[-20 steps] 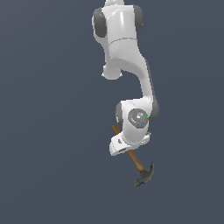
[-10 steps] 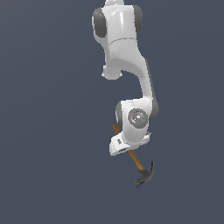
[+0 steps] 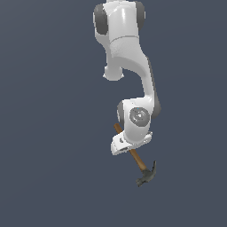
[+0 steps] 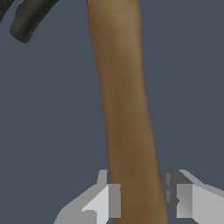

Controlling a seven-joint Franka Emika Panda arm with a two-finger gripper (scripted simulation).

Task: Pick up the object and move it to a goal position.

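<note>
A white robot arm [image 3: 126, 53] reaches down against a plain dark blue-grey background, its pincer [image 4: 142, 201] closed on the brown wooden handle of a hammer [image 3: 138, 162]. In the exterior view the hammer is tilted, its handle running from behind the wrist down toward that view's right, with the dark grey clawed head at the low end. In the wrist view the handle sits between two pale fingers [image 4: 107, 200], one pressed to each side.

Even, soft simulator light, shadowless backdrop, slightly coarse renders.
</note>
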